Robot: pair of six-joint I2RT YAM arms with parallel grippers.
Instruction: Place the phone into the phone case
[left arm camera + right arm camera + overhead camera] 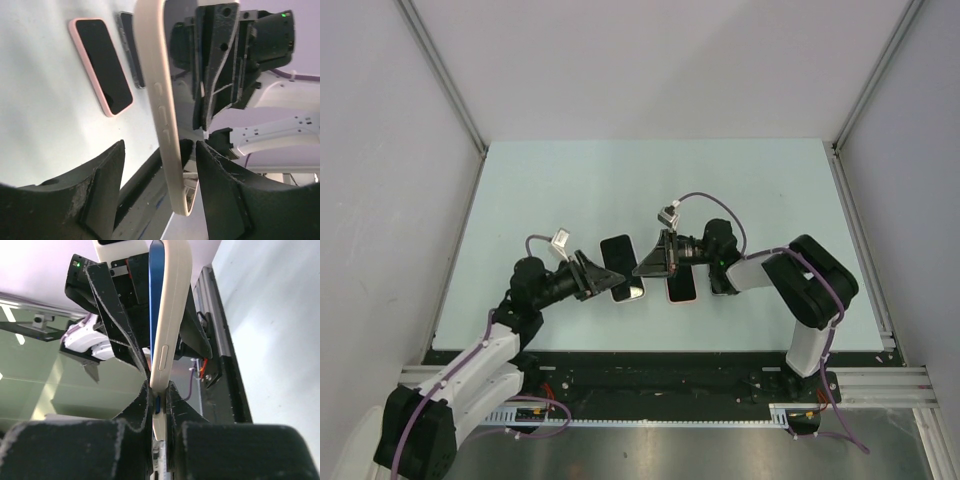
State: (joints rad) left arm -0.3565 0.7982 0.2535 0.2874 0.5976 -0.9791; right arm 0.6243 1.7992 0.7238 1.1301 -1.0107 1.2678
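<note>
- The right gripper (pixel 158 390) is seen clenched. Its fingers (pixel 134 412) are pressed against both faces of the cream phone case (pixel 172 315) near one end, and no gap shows.
- The phone (pixel 156 295) is noted as a blue edge lying along one face of that case. Whether it is fully seated cannot be told.
- The left gripper (pixel 159 150) is recorded as released: the jaws stand well apart, one on each side of the case's other end.
- In the left wrist view the case is found just beside one finger, but contact cannot be confirmed. A clear gap is left to the other finger.
- From above, the cased phone is seen dark face up between the two gripper tips, over the table (pixel 620 180) and close to its near edge.
- A pink-cased phone (pixel 100 65) is observed lying flat on the table, with a dark slab (pixel 131 50) just beside it.
</note>
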